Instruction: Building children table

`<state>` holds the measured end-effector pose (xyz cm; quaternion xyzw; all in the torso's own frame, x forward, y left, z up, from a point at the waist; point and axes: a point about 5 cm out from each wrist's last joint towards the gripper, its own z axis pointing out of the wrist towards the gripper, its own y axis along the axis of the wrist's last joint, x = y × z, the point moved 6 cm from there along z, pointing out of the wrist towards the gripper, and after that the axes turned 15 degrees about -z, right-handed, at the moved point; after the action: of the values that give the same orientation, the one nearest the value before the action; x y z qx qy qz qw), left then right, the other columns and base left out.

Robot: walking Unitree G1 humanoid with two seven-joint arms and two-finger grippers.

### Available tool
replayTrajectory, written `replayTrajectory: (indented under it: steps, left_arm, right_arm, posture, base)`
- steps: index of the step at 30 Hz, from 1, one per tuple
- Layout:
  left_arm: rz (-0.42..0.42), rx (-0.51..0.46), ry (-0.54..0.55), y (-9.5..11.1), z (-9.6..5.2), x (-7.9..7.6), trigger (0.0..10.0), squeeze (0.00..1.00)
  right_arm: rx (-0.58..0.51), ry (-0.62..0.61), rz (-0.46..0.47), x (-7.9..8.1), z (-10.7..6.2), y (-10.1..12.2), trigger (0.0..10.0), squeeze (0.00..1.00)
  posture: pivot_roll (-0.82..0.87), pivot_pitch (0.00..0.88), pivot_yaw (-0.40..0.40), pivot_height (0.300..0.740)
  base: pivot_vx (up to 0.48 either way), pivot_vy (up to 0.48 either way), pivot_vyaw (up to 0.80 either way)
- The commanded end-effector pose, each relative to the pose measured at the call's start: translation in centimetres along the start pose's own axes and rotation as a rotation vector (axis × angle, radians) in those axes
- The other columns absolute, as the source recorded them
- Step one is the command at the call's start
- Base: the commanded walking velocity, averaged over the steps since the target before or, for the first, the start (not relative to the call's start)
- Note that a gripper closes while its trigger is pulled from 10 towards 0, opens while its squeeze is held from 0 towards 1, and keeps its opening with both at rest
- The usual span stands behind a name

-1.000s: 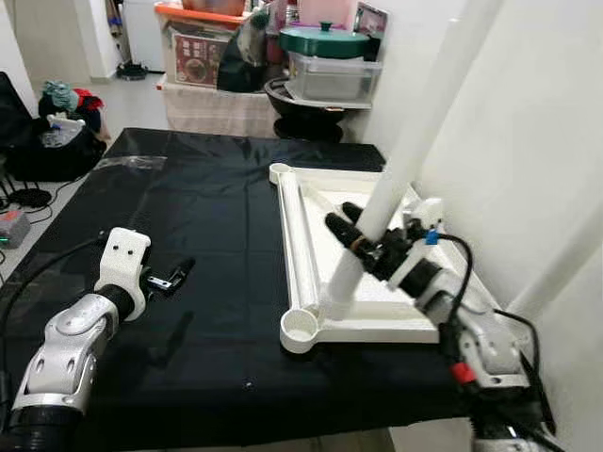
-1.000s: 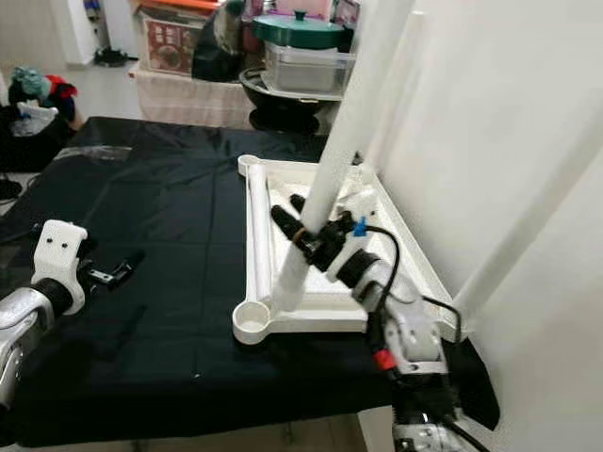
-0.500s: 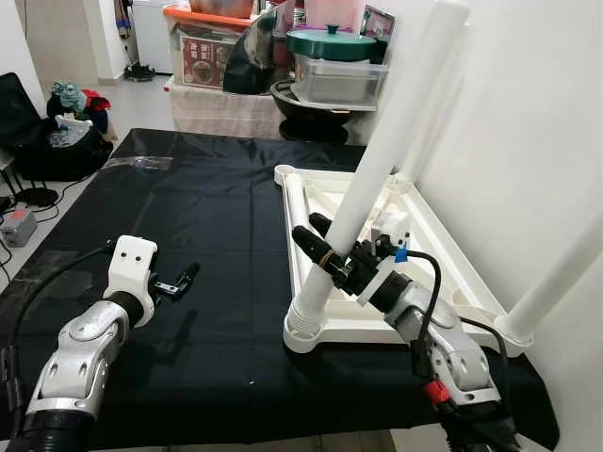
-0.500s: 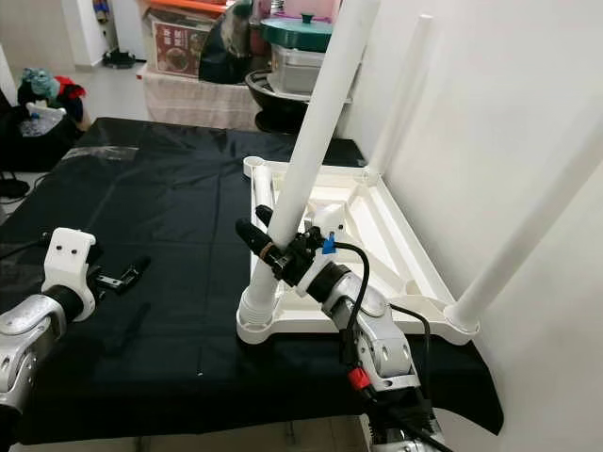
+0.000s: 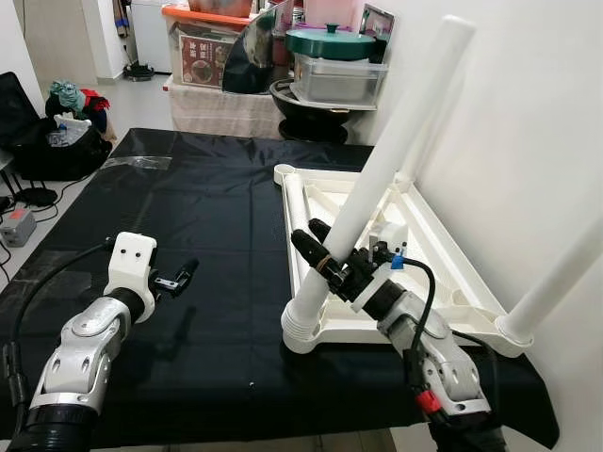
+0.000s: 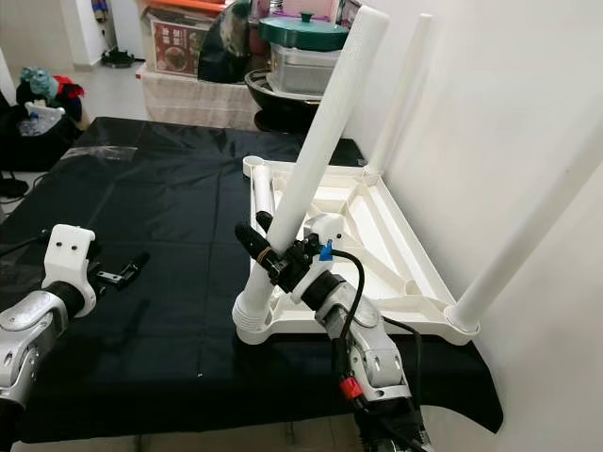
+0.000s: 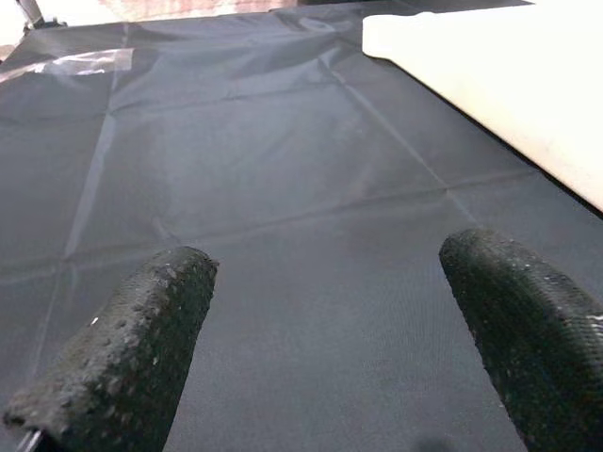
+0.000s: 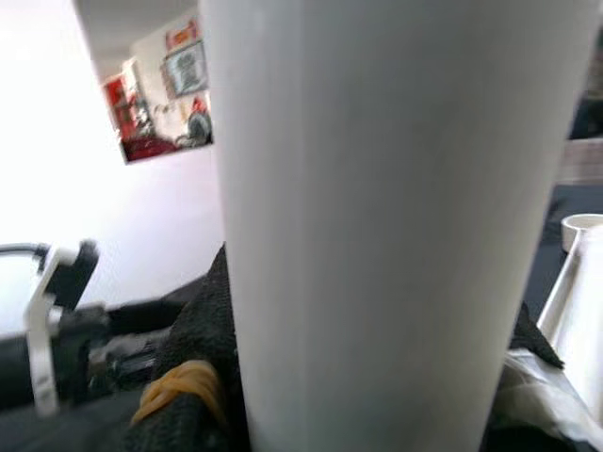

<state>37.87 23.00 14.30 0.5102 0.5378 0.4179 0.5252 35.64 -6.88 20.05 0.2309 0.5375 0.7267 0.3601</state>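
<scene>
2 white legs already stand in the upturned white tabletop [image 5: 443,273] on the black-draped bench [image 5: 207,217]; the right pincer [image 5: 325,259] grips a tilted table leg [image 5: 386,179], its foot in the near-left corner socket. The left pincer [image 7: 330,311] hovers wide open above the cloth. Behind, a lidded clear bin [image 5: 334,75]; no writing is legible.

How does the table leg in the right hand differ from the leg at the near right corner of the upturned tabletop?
The held leg is clamped by the right hand, with its foot at the near left corner socket; the corner leg stands free of any hand. The held leg shows its full length to its rounded top; the corner leg's top runs out of frame. Both are white tubes, tilted up to the right.
</scene>
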Motion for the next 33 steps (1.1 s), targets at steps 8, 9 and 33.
replayTrajectory:
  steps: [8, 9, 33]
  left_arm:
    - [-0.023, 0.009, 0.012, -0.3, 0.2, 0.1, 10.0, 0.0]
    - [-0.023, 0.011, 0.012, -0.3, 0.2, 0.1, 10.0, 0.0]
    - [-0.023, 0.015, 0.022, -0.8, 0.2, 0.2, 10.0, 0.0]
  right_arm:
    - [0.054, -0.05, -0.002, -1.0, -1.0, -1.7, 0.0, 0.0]
    - [0.074, -0.052, -0.009, -1.2, -1.5, -2.1, 0.0, 0.0]
    - [0.304, 0.196, -0.253, -1.5, -2.6, -4.7, 0.0, 0.0]
  posture:
    - [0.13, 0.0, -0.106, 0.74]
    - [0.13, 0.0, -0.105, 0.74]
    - [0.14, 0.0, -0.137, 0.74]
  base:
    - [0.0, 0.0, 0.0]
    - [0.0, 0.0, 0.0]
    - [0.0, 0.0, 0.0]
